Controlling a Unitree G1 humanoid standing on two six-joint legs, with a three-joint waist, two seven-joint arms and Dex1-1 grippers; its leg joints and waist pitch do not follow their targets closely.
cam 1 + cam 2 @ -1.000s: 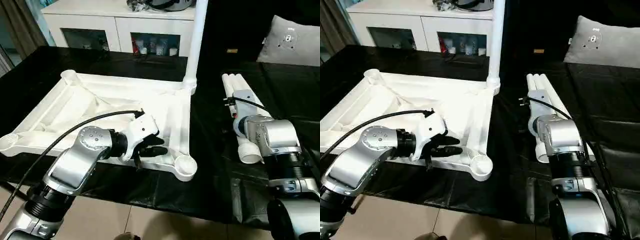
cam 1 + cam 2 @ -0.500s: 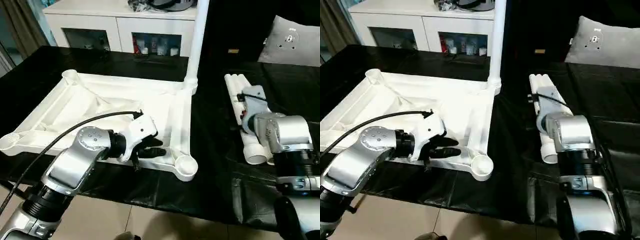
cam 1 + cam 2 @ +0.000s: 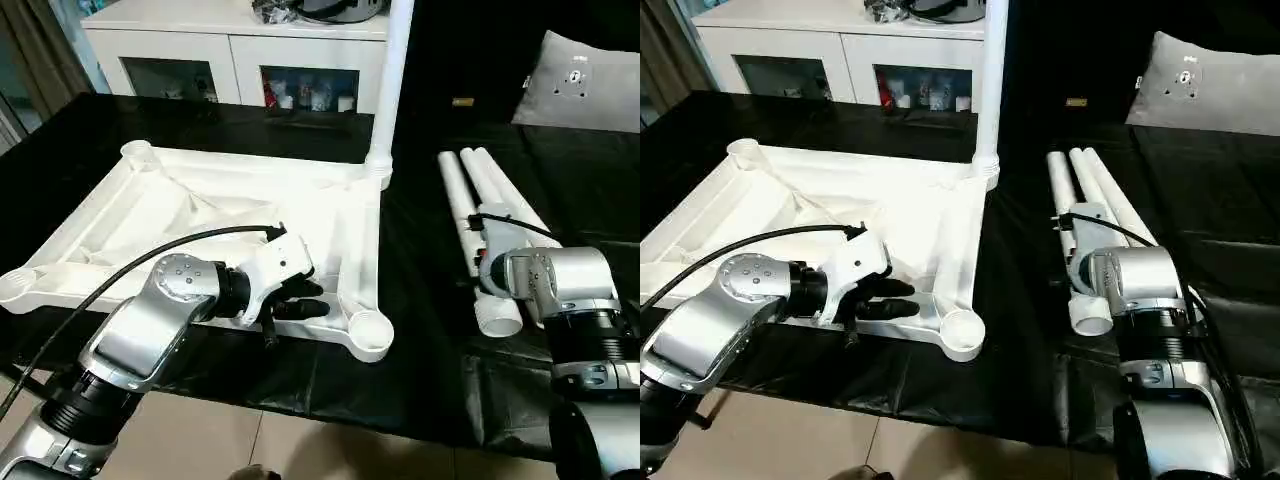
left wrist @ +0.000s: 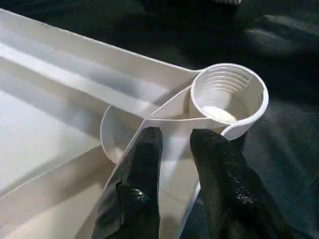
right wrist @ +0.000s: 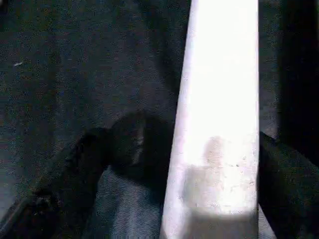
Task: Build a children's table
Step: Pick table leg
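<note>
Legs (image 3: pixel 478 200): three lay loose on the black desk (image 3: pixel 430 340), long axis running away from the robot, directly under the right pincer (image 5: pixel 199 199), spread wide, apparently straddling one. Left pincer (image 4: pixel 174 149) pinched the upturned tabletop (image 3: pixel 170 215) rim beside the near empty socket (image 3: pixel 368 327). One leg (image 3: pixel 392 80) stood fitted at the far corner.

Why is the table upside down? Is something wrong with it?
Nothing is broken. The tabletop lies ribs-up so legs can go in. One leg already stands upright in the far corner; three loose legs wait beside it. The near socket is open.
</note>
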